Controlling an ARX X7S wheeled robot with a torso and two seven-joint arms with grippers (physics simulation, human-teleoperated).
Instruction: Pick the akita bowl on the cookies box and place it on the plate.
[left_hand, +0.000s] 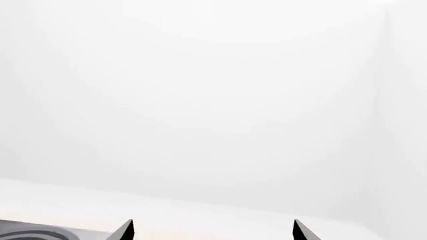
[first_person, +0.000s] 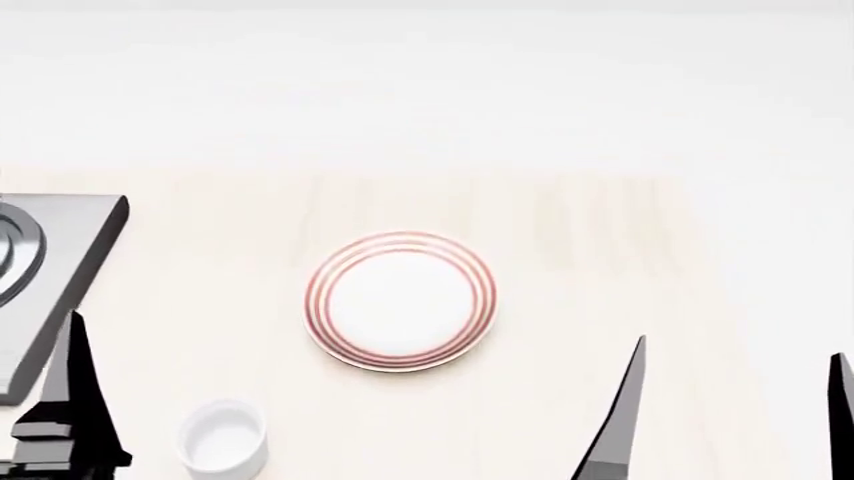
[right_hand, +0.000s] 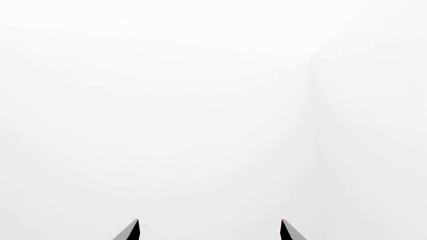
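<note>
Pale wooden tabletop (first_person: 601, 260): red-ringed white round plate (first_person: 400, 300) centre frame, bare; left gripper (left_hand: 212, 232), right gripper (right_hand: 209, 231) spread wide, empty.

Neither akita bowl nor cookies box shows in any view. At nine o'clock in the head view, the grey stove slab (first_person: 67, 270) is cut by the frame's edge. Both grippers show fingertips only, their bodies cropped.

The plate (first_person: 400, 301) lies near the middle of the tabletop (first_person: 601, 260); a small cup (first_person: 223, 436) sits nearer the robot and to the plate's left, apart from it; a stove panel (first_person: 54, 270) lies at the tabletop's far left edge, well left of the plate.
</note>
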